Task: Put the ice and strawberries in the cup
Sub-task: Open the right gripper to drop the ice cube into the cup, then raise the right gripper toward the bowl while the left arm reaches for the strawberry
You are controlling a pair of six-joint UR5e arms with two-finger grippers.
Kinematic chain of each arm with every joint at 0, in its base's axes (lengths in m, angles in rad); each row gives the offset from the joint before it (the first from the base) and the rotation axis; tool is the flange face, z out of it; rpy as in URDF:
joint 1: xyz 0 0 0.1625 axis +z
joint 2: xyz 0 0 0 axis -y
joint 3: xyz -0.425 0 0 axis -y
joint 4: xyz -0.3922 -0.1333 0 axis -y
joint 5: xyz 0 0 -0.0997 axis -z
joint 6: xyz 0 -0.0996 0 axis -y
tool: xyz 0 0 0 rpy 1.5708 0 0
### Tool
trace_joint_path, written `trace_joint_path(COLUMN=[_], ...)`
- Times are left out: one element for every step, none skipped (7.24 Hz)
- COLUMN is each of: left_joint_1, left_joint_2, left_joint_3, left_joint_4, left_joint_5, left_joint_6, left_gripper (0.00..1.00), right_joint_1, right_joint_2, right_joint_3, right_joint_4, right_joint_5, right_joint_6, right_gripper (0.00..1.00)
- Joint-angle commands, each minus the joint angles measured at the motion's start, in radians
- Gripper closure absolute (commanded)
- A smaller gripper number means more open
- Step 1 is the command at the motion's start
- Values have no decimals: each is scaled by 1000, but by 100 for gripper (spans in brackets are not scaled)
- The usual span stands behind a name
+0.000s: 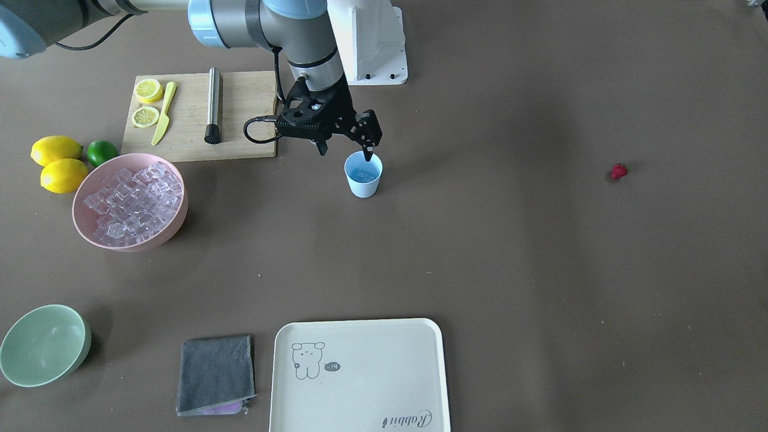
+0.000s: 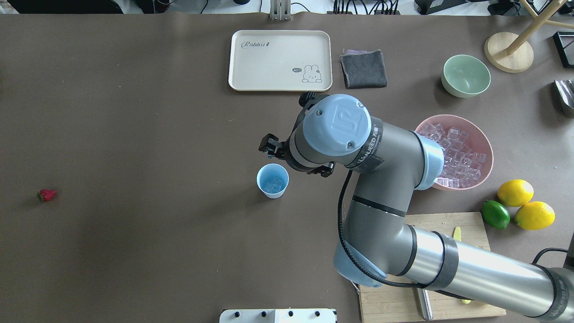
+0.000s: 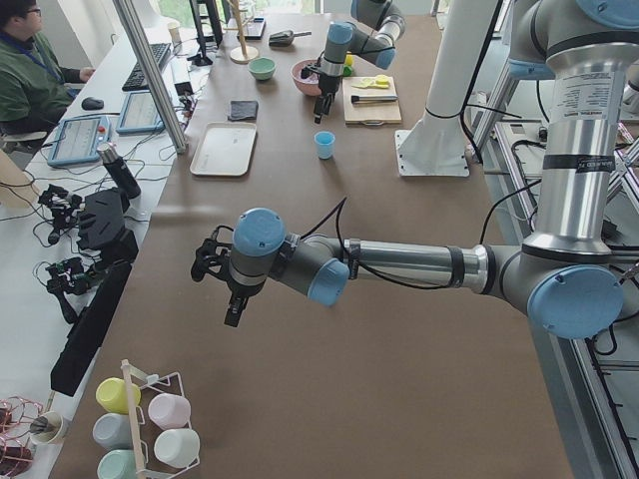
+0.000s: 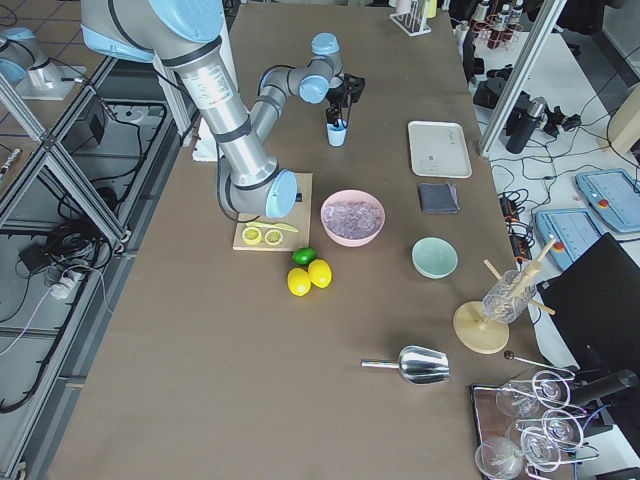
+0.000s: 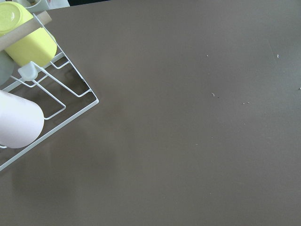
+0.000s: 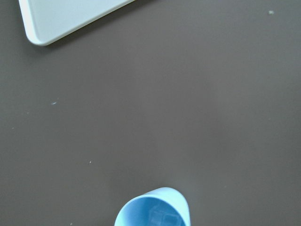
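The light blue cup (image 1: 363, 175) stands upright mid-table with a few clear ice cubes (image 2: 273, 184) inside; it also shows at the bottom of the right wrist view (image 6: 153, 209). More ice (image 1: 133, 201) fills the pink bowl (image 1: 177, 231). The tiny red strawberry (image 1: 618, 171) lies alone, far off on the robot's left side (image 2: 46, 194). My right gripper (image 1: 346, 150) hangs just above the cup's rim, its jaws apart and empty. My left gripper (image 3: 232, 299) hovers over bare table far from the cup; it is open.
A cutting board (image 1: 240, 129) holds lemon slices, a yellow knife and a metal muddler. Two lemons (image 1: 57, 162) and a lime lie beside the pink bowl. A green bowl (image 1: 43, 353), a grey cloth (image 1: 215, 375) and a cream tray (image 1: 360, 414) sit along the far edge. A wire cup rack (image 5: 42, 94) is near my left wrist.
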Motion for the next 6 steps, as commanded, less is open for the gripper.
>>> trace_joint_path(left_joint_1=[114,165,213,266,344,404], left_joint_2=[8,8,46,69,122,141], left_joint_3=[-97,-124,-139,-141,-139,-141], left_joint_4=[0,-6,-58,-156,-266,-311], left_joint_5=[-10,-6,-3,34,102,150], left_joint_6=[-193,-262,-314,-430,-498,-559], left_gripper=[2,2,2,2,2,2], right_joint_1=[132,194,243,295,344,381], right_joint_2=[-146,-211,-260,-302,-335,-366], right_joint_3=[96,101,101,101,101,99], right_joint_4=[-33,-30,-24,-22,-22,-22], right_joint_5=[116,160,188,226,255,277], right_joint_6=[-158,-275,-353,-442,-511,-585], right_gripper=[0,0,0,0,0,0])
